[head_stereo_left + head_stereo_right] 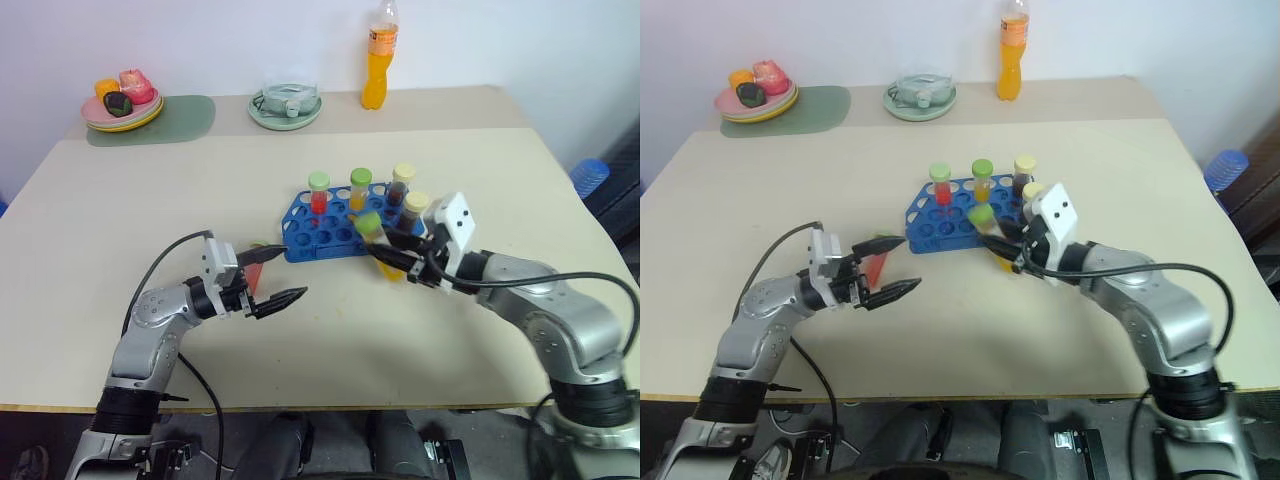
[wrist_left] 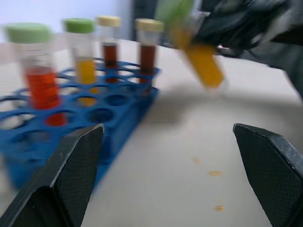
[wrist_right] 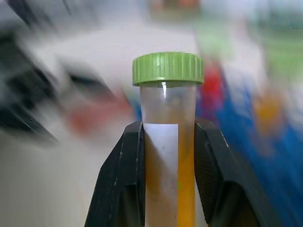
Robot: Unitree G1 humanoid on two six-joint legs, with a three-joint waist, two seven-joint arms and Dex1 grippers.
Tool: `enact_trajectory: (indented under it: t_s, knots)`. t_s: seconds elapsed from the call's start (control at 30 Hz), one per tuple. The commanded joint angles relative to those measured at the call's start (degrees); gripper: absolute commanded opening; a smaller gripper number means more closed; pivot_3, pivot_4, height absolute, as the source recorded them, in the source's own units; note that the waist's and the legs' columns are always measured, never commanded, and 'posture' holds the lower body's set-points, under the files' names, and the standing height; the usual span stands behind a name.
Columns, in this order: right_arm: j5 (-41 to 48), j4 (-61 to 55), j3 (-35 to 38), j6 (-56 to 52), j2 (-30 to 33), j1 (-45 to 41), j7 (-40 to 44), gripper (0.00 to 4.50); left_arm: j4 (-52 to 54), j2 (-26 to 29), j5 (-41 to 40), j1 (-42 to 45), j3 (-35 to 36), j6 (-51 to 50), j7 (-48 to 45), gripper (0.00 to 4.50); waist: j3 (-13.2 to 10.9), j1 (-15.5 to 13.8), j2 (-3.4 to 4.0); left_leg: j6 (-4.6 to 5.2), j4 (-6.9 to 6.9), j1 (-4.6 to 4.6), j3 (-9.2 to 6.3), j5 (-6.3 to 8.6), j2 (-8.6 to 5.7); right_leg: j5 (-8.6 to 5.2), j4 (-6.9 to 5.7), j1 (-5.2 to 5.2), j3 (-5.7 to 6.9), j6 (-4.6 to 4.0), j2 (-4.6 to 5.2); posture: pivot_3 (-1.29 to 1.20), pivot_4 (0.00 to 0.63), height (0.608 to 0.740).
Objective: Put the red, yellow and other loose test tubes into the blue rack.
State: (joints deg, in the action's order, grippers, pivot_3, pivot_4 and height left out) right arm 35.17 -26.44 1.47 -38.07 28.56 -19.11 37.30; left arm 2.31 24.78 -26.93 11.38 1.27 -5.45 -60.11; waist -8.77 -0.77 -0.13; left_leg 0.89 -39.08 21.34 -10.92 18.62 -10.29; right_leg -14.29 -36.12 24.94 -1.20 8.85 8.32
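Observation:
The blue rack [image 1: 300,232] stands mid-table. In it are a red test tube [image 1: 318,192], a yellow one [image 1: 360,188] and two dark brown ones [image 1: 402,185] with cream caps. My right gripper [image 1: 388,250] is shut on a yellow test tube with a green cap [image 1: 370,225], held tilted just in front of the rack's right end; the right wrist view shows that tube [image 3: 168,142] between the fingers [image 3: 123,179]. My left gripper [image 1: 293,272] stands open left of the rack. A red wedge [image 1: 252,278] lies on the table beside it, partly hidden by one finger.
An orange drink bottle [image 1: 378,55] stands at the table's far edge. Left of it is a green plate with a clear bowl [image 1: 286,105], and stacked plates with toy food [image 1: 122,100] on a green mat [image 1: 190,118]. Bare table [image 1: 330,350] lies between the arms.

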Motion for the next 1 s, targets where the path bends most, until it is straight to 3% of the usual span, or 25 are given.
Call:
enact_trajectory:
  t_s: [0.03,0.47,1.0]
  knots:
    - [-6.2,3.6,-0.8,11.1,-4.3,-3.0,-2.6,0.81,1.2,-0.7,-0.5,-0.7,1.5,0.3,2.7,4.50,0.0,0.0,-0.01,0.00,-0.03,0.00,-0.01,0.00,0.00,0.00,0.00,-0.01,0.00,-0.01,-0.03,0.00,0.150,0.740]
    - [-19.8,27.5,-3.3,44.7,-19.6,-4.1,-6.1,0.81,3.4,-1.2,-1.1,-2.4,1.2,-0.5,5.2,4.50,0.0,0.4,0.03,-0.05,0.05,-0.05,-0.01,-0.02,0.03,0.02,-0.06,0.06,-0.04,-0.04,-0.13,0.00,0.150,0.740]
    - [-25.3,47.8,-3.1,61.7,-24.0,-8.4,-8.3,0.81,7.4,3.4,-5.5,-6.0,2.9,-3.9,1.0,4.50,0.0,1.9,0.11,-0.26,0.11,-0.15,-0.06,0.06,0.27,0.03,-0.10,0.10,-0.14,-0.10,-0.46,0.00,0.150,0.740]
